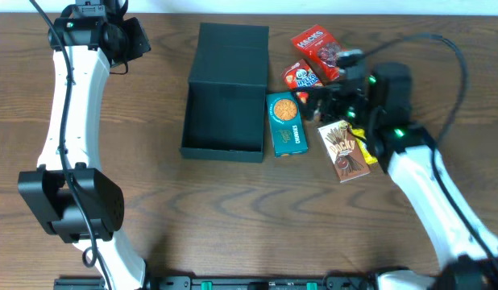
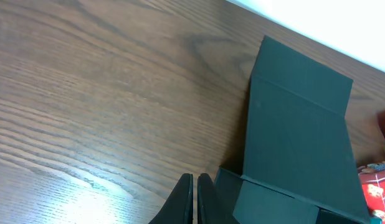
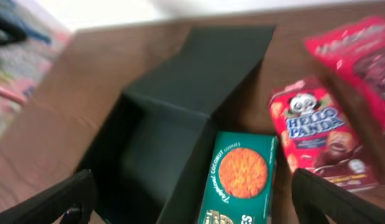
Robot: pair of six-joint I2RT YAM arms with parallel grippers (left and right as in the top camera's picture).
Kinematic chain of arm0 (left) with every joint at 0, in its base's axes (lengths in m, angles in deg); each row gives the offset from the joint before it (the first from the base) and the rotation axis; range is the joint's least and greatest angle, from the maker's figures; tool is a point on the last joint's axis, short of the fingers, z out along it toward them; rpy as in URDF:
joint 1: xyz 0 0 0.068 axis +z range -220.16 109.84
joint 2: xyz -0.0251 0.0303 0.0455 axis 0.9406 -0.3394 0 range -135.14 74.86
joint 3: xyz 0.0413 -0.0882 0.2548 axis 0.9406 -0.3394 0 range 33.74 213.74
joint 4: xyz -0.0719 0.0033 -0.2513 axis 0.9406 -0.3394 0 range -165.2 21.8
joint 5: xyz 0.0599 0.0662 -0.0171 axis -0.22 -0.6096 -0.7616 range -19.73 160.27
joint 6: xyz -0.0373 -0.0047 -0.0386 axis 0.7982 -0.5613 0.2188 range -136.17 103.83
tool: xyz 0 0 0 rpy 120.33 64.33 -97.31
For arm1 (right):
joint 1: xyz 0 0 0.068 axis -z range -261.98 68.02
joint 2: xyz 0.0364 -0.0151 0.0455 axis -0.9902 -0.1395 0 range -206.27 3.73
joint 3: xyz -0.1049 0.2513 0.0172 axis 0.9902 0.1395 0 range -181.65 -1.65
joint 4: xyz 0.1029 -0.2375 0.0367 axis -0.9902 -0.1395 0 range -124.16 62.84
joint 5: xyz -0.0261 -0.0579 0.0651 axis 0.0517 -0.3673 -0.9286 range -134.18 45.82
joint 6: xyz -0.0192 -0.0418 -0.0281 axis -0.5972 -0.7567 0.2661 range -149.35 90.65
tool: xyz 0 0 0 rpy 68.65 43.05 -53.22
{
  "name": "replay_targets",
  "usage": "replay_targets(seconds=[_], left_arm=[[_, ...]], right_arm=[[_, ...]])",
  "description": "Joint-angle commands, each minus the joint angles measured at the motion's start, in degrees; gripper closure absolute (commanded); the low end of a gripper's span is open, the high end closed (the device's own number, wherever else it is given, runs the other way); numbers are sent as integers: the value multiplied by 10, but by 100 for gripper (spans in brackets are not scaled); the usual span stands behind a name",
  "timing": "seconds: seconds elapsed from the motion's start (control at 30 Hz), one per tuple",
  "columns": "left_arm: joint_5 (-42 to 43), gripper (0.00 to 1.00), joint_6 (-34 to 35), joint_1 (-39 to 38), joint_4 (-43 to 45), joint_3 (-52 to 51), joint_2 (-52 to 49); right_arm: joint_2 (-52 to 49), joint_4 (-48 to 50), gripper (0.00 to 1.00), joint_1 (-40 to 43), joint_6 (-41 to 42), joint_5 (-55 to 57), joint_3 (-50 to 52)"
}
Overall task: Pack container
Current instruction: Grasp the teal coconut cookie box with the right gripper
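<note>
Left hand [image 2: 194,198] is seen with its two dark fingers pressed together and nothing gripped between them, over bare wood-grain desk [image 2: 86,93] to the left of the container [image 2: 298,137]. Right hand [image 3: 195,199] is spread wide, with one black finger [image 3: 55,202] at each lower corner of its wrist view, and nothing is held. It is placed among the snacks to the right of the container.

The container is set near the middle of the desk, toward the far edge. It is a squarish, shallow box of matte dark grey-green cardboard with crisp folded edges. Its flap lid [image 1: 233,52] is attached along the far wall and is folded back away from the opening. Only the box's own dark floor and low walls are seen inside.

A teal coconut cookie box [image 1: 286,123], flat and rectangular with an orange biscuit pictured on it, is laid just beside the container's right wall. Farther right, a glossy red Hello Panda packet [image 1: 301,76], a larger shiny red packet [image 1: 317,48] and a slim brown-and-white stick-biscuit box [image 1: 344,151] are spread on the desk.
</note>
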Motion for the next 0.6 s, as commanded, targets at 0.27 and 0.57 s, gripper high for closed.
replay_targets(seconds=[0.27,0.57], left_arm=[[-3,94,0,4,0,-2,-9],[-2,93,6,4,-3,-2,-9]], right_arm=[[-99,-59,1,-72,-47,141,-33],[-161,-78,1,-119,-47,211,-33]])
